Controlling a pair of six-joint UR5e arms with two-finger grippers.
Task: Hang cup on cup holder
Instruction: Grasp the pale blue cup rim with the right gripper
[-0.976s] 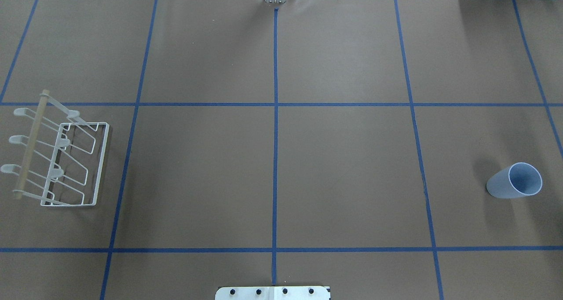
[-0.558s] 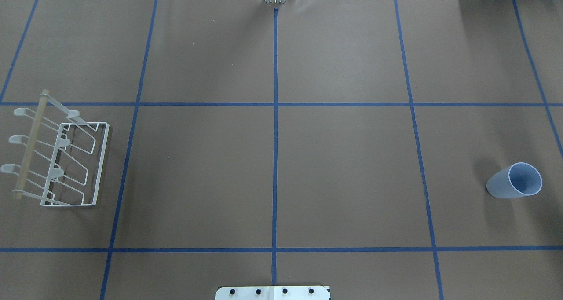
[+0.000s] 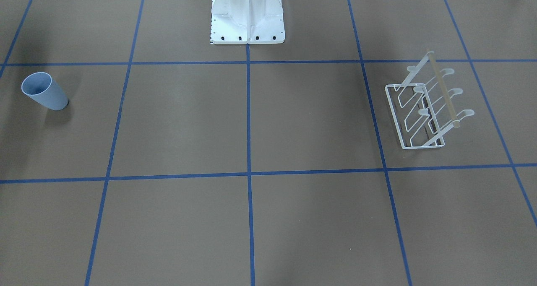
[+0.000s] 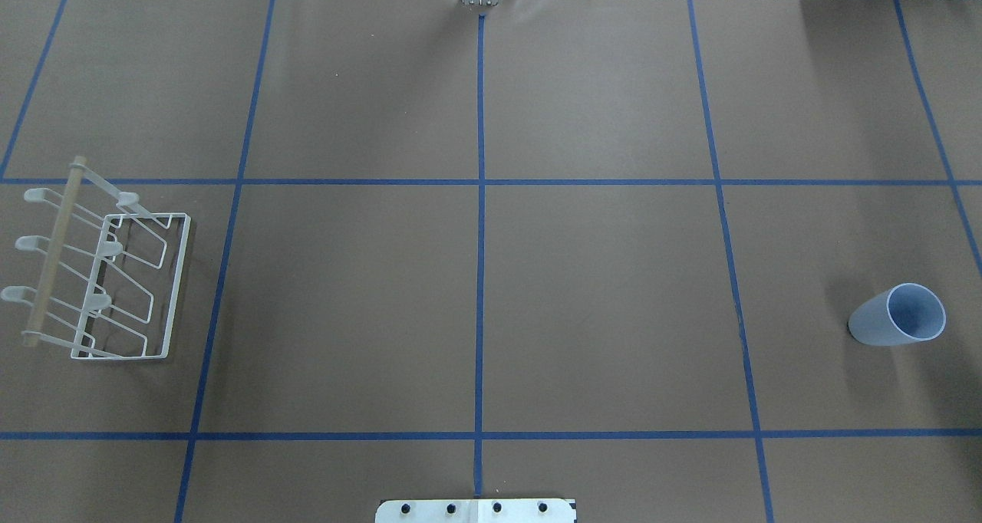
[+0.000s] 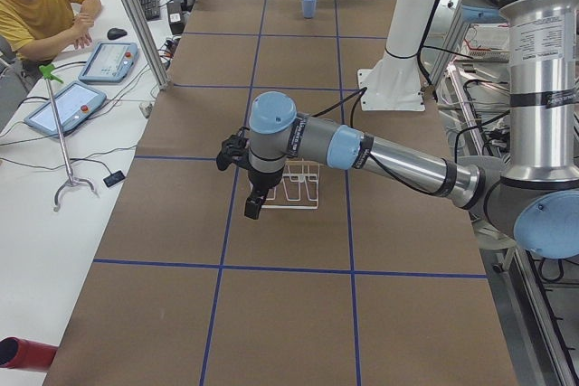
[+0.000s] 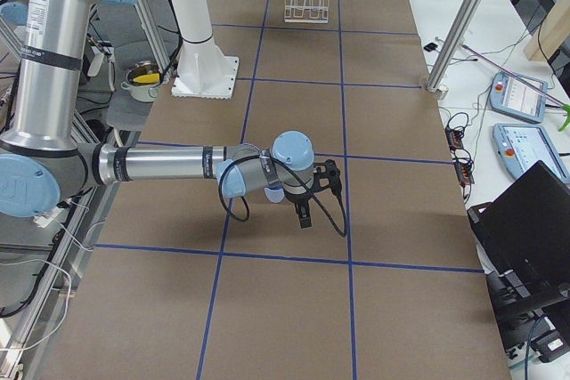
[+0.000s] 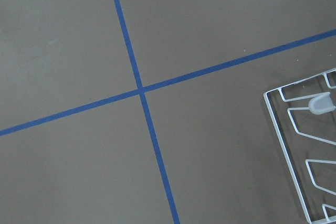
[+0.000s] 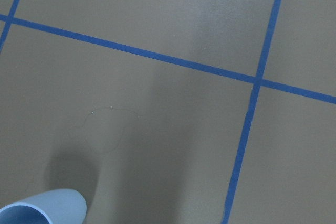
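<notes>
The pale blue cup (image 4: 897, 316) stands mouth up at the table's right side; it also shows in the front view (image 3: 44, 92), far off in the left side view (image 5: 309, 4), and at the lower left edge of the right wrist view (image 8: 44, 209). The white wire cup holder (image 4: 107, 277) with its wooden bar stands at the table's left side, and shows in the front view (image 3: 423, 110) and the left wrist view (image 7: 310, 145). My left gripper (image 5: 253, 198) hangs to the left of the holder. My right gripper (image 6: 303, 213) hangs near the cup's end. I cannot tell whether either is open.
The white robot base (image 3: 247, 17) stands at the table's near middle edge. Blue tape lines divide the brown table (image 4: 598, 293). An operator (image 5: 41, 6) sits beside the table with teach pendants (image 5: 72, 101). Metal frame posts (image 6: 463, 24) stand at the table's far edge.
</notes>
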